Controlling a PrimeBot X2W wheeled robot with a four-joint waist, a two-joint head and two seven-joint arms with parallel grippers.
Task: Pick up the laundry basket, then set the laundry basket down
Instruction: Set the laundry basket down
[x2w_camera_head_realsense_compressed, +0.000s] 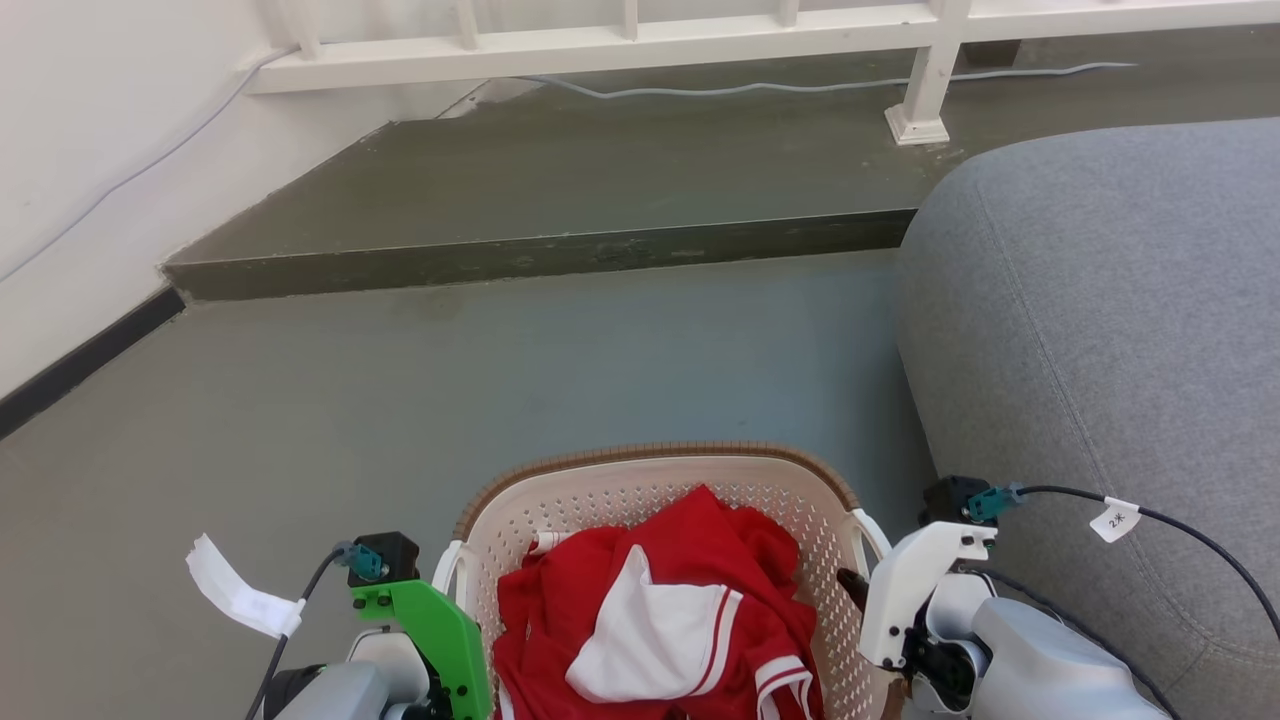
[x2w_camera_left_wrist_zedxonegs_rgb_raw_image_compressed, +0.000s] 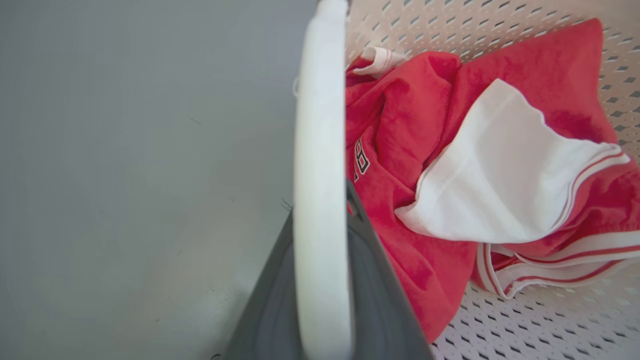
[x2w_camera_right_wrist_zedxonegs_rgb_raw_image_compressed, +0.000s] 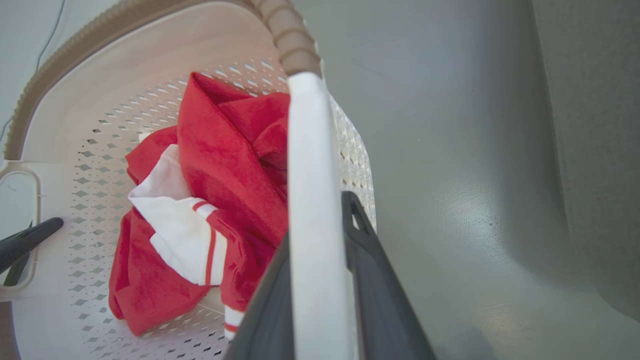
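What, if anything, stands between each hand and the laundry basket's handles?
Nothing visible does: on the laundry basket, the left hand clasps the left handle, the right hand the right handle.

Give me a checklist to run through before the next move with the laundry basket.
1. Left gripper on the left white loop handle: ok, fingers on both sides of it.
2. Right gripper on the right white loop handle: ok, same hold.
3. Red and white garment inside the cream perforated plastic laundry basket with brown rim: ok, nothing over the rim.
4. Basket's underside off the grey floor: cannot tell.
5. Gap to the grey fabric sofa: ok, floor shows between.
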